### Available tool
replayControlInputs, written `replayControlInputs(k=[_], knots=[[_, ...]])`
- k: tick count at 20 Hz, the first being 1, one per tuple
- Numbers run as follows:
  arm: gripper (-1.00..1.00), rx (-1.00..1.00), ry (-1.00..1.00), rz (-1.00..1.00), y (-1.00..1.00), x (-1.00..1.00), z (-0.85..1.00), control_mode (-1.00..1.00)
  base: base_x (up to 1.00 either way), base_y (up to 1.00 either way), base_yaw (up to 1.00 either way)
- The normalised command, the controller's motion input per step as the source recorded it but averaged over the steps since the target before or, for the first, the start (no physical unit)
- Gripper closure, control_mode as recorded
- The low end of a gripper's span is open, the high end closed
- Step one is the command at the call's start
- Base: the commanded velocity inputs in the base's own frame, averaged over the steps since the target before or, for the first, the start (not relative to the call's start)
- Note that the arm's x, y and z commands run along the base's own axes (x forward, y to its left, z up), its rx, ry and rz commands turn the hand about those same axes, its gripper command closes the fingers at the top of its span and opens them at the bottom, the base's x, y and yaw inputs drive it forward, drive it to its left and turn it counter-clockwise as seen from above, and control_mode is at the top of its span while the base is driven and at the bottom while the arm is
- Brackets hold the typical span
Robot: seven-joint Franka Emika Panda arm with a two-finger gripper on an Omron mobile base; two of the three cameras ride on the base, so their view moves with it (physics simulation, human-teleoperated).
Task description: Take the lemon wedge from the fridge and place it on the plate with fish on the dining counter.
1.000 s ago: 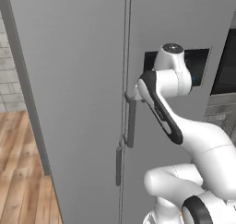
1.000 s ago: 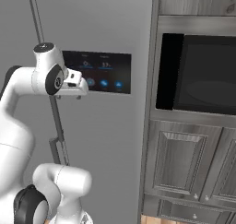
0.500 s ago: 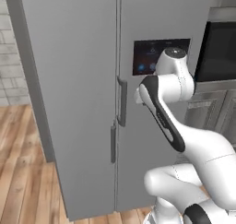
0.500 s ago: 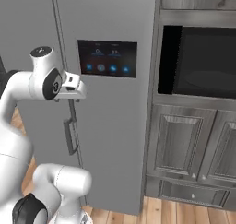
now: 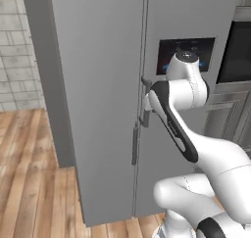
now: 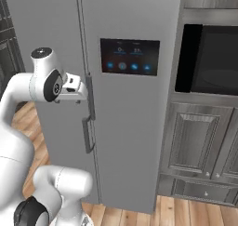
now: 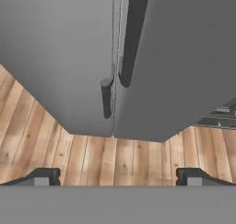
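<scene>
The fridge (image 5: 103, 85), smooth matte grey with both doors closed and slim dark handles (image 7: 131, 34), was faced by the tool (image 7: 117, 174), its jaws spread wide; panel (image 6: 129, 56) writing was illegible.

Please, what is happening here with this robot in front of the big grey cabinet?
With its white arm held still, the robot is backing away from the fridge, whose two doors are both shut. Its pincer is wide open and holds nothing; it points at the two dark vertical handles along the seam between the doors. Nothing has been grasped yet, so opening the fridge is still to be done.
</scene>
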Motion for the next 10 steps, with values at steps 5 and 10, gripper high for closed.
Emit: replayControlInputs(k=[5, 10], knots=[[-1.00, 0.00, 0.00, 0.00, 0.00, 0.00, 0.00, 1.00, -0.15, 0.13, 0.00], [-1.00, 0.00, 0.00, 0.00, 0.00, 0.00, 0.00, 1.00, -0.61, 0.00, 0.00]])
